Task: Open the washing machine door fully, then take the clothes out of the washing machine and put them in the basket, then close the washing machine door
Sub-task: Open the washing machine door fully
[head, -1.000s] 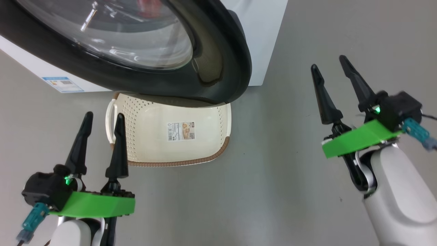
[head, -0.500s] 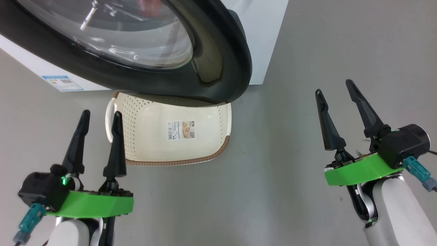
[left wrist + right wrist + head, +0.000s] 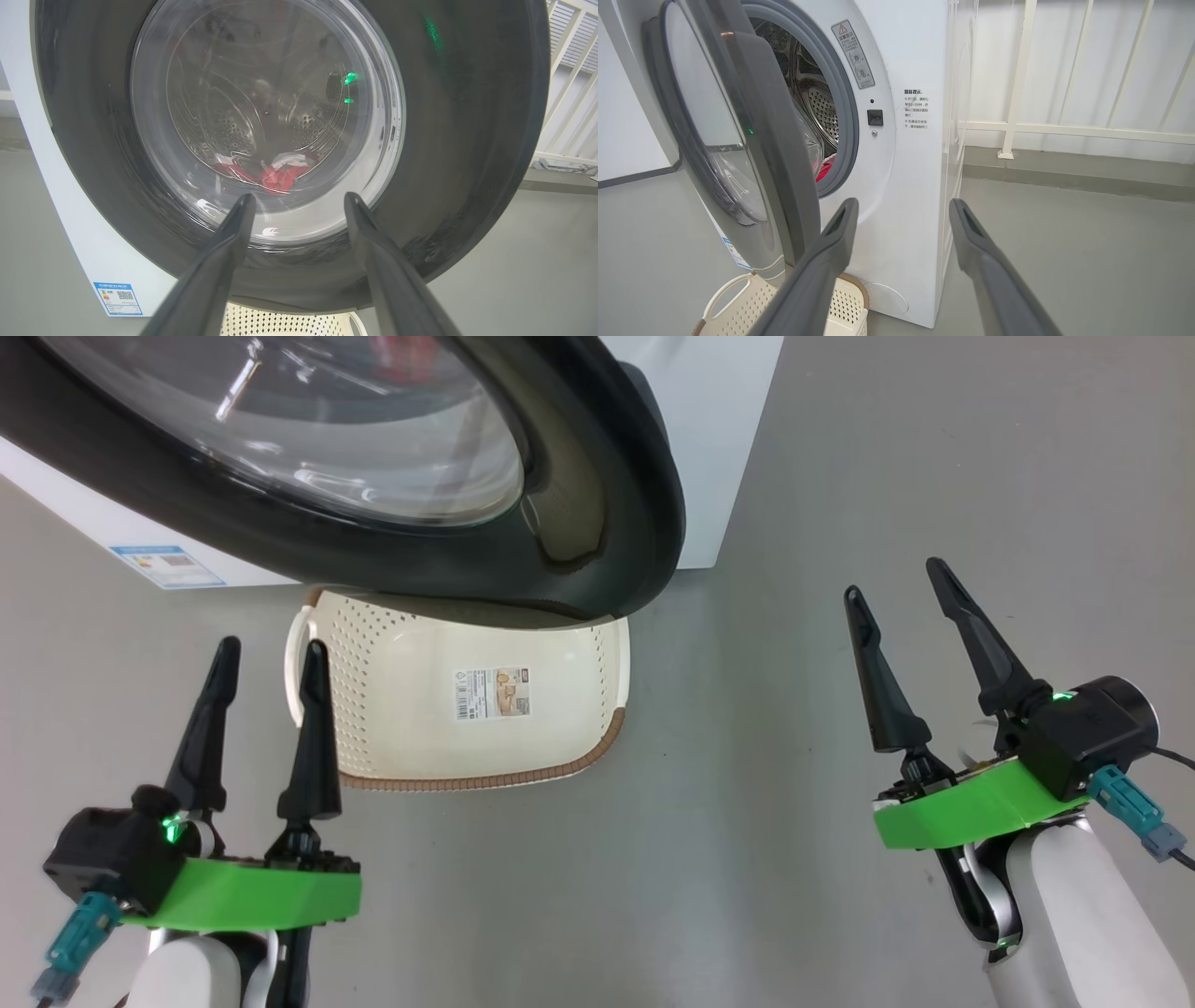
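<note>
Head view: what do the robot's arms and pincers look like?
Left pincer and right pincer match: two long, tapering black fingers on a bright green plate, a black camera block with a green light, a teal cable plug, and a pale white forearm.

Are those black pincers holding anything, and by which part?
Nothing is held. The left gripper and the right gripper both stand open and empty, short of the washing machine door.

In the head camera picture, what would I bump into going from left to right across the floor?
left end effector → basket → right end effector
</note>
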